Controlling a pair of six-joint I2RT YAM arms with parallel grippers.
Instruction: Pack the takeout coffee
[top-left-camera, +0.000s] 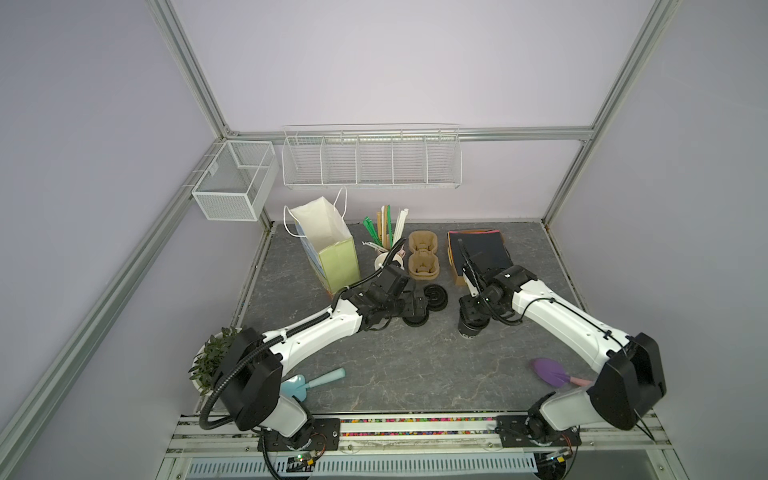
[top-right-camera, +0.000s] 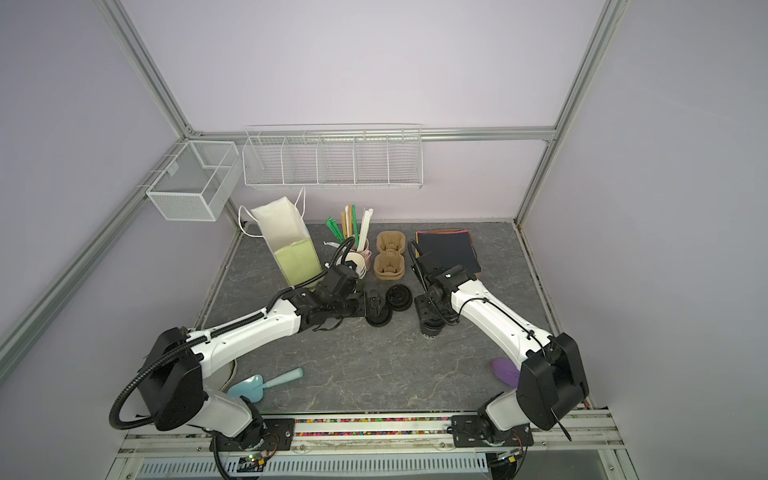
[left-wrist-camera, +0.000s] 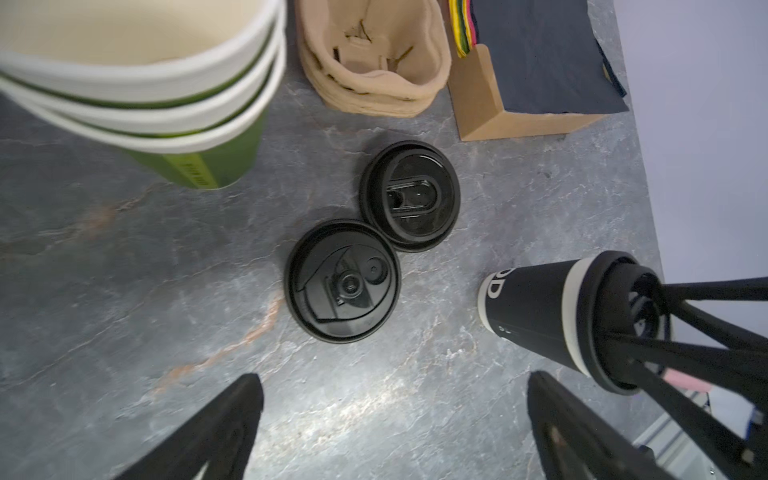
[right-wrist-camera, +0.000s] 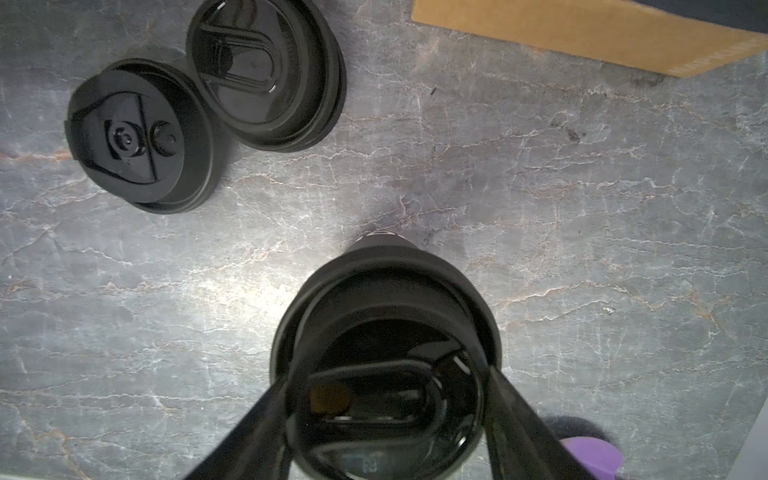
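The takeout coffee (left-wrist-camera: 532, 307) is a black paper cup with pale bands and a black lid (right-wrist-camera: 386, 291), not green. It stands upright on the grey table right of centre in both top views (top-left-camera: 469, 330) (top-right-camera: 430, 330). My right gripper (right-wrist-camera: 388, 374) comes down from above and is shut on its lid, one finger on each side of the rim. My left gripper (left-wrist-camera: 392, 380) hangs open over bare table, with nothing between its fingers, close to two loose black lids (left-wrist-camera: 343, 280) (left-wrist-camera: 409, 195). In a top view the left gripper (top-left-camera: 422, 307) partly covers the nearer lid (top-left-camera: 415, 321).
An open paper bag (top-left-camera: 328, 241) stands at the back left. Beside it are a stack of lidless green cups (left-wrist-camera: 145, 83), a straw holder (top-left-camera: 384, 232), pulp cup carriers (top-left-camera: 423, 259) and a napkin box (top-left-camera: 478, 253). A potted plant (top-left-camera: 212, 357), blue scoop (top-left-camera: 311, 382) and purple scoop (top-left-camera: 552, 372) lie near the front.
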